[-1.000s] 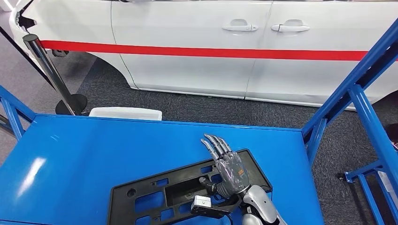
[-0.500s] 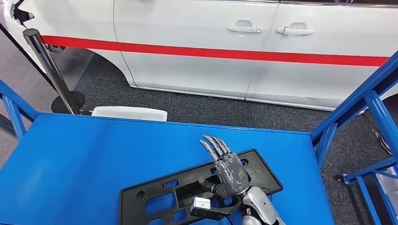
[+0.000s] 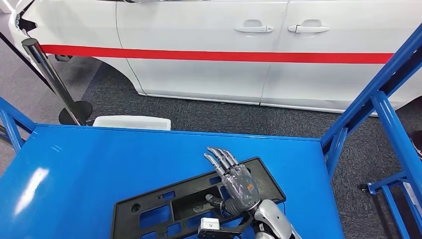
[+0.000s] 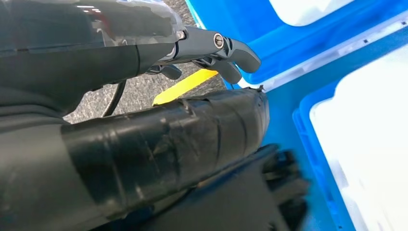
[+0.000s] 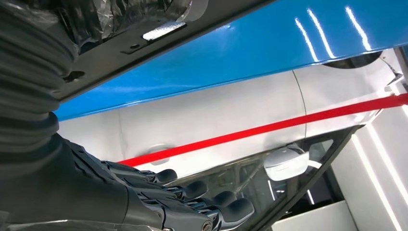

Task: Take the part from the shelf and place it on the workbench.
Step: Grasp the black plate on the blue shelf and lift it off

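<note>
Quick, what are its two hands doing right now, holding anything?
Left hand: open, holding nothing.
Right hand: open, fingers straight over the black part, not gripping it.

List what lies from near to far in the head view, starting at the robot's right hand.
Right hand over the black part → blue workbench → white bin → grey floor → white car.
</note>
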Robot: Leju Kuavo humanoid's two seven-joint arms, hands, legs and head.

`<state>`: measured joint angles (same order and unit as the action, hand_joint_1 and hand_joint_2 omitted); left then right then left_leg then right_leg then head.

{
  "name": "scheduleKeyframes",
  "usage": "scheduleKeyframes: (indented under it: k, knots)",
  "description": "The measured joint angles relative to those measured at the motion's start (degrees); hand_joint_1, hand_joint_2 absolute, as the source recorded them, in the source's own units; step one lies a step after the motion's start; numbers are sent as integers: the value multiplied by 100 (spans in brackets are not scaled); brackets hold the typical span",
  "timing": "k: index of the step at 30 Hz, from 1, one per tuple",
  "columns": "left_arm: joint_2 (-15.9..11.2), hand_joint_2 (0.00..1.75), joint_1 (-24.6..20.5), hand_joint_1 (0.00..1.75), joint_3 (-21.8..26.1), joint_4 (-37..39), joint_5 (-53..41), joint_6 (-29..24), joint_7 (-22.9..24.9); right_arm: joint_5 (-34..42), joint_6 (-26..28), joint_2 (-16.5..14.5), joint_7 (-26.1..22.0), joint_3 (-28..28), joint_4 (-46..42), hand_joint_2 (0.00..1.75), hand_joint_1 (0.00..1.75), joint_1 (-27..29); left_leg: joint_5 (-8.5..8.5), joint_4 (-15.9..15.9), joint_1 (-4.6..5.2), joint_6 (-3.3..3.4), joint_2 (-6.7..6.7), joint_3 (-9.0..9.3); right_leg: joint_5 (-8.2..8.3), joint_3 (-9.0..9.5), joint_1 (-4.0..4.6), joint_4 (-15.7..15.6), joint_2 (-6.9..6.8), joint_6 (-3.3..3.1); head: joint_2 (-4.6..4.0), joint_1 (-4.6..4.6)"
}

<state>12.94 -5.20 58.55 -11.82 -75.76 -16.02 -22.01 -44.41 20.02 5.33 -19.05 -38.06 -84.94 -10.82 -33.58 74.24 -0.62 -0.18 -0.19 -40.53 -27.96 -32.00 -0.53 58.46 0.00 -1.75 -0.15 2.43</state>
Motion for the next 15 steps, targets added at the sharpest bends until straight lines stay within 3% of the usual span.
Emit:
scheduleKeyframes:
  k: [1,3,5,8,10,13,15]
  knots:
    - [-1,0,4,0,0,0,0,0,2,-1,-13,9,7,-20,-10,175,0,3,122,-64,-1,1,0,12,-10,7,2,8,6,-3,0,0]
    - [-2,0,3,0,0,0,3,-1,4,-1,-72,28,25,-60,-32,175,0,3,544,-741,-1,32,1,304,-41,37,3,23,21,9,0,0]
    - [-3,0,-11,0,0,0,8,-4,3,2,-157,59,43,-100,-56,175,0,-3,761,-1365,21,79,0,594,-72,45,22,40,28,53,0,1]
    - [-4,0,-17,0,0,0,14,-13,-3,10,-272,119,58,-168,-97,175,0,-18,746,-1562,43,142,-5,674,-82,29,34,37,20,129,0,3]
    - [-2,0,-13,0,0,0,22,-19,-6,11,-351,178,74,-222,-140,175,0,-35,767,-1629,19,200,0,715,-173,-12,28,151,17,181,0,7]
    - [-2,0,-19,0,2,0,32,-23,-5,15,-494,288,110,-299,-188,175,0,-60,772,-1673,0,268,13,754,-596,-467,-2,1037,15,248,0,14]
    - [-2,0,-17,0,2,0,36,-22,-3,20,-578,360,121,-353,-192,175,0,-59,759,-1663,-1,279,10,756,-686,-744,-27,1512,16,278,0,13]
